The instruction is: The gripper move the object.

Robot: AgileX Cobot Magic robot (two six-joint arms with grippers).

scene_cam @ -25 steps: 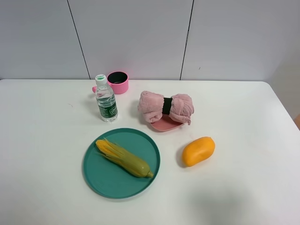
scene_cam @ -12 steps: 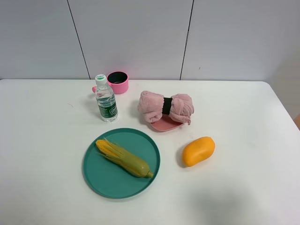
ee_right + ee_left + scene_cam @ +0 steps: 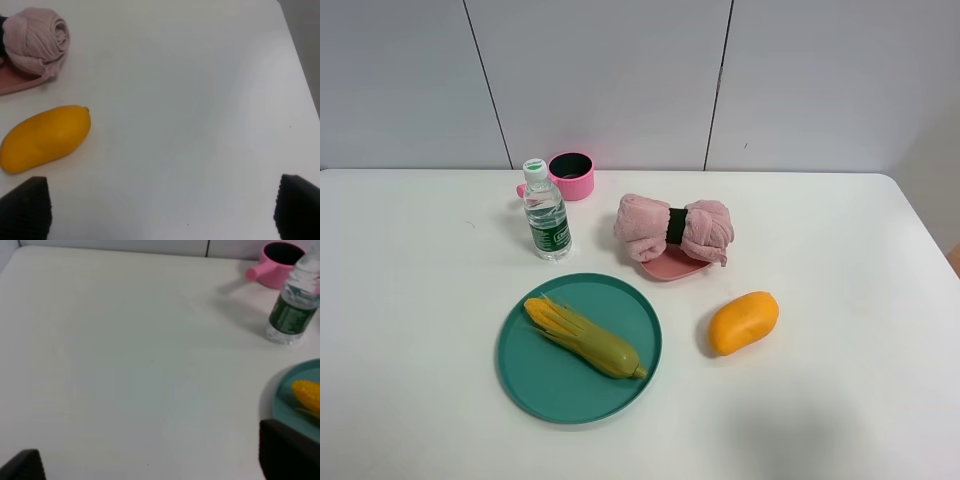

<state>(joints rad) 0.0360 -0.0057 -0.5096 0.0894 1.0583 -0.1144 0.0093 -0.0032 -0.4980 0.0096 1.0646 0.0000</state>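
Observation:
The pale-pink rolled towel [image 3: 674, 228], cinched by a black band, lies on a small pink plate [image 3: 670, 268] at the middle back of the white table. One end of it shows in the right wrist view [image 3: 37, 37]. Neither arm shows in the exterior high view. My left gripper [image 3: 155, 460] is open and empty over bare table at the left, with only its dark fingertips [image 3: 290, 450] in view. My right gripper [image 3: 161, 207] is open and empty over bare table at the right, well away from the towel, with only its fingertips [image 3: 25, 205] showing.
An orange mango [image 3: 743, 322] lies in front of the towel. A teal plate [image 3: 535, 375] holds a corn cob [image 3: 583, 337]. A water bottle [image 3: 547, 212] and a pink cup [image 3: 570, 176] stand at the back left. The table's right edge [image 3: 300, 75] is near.

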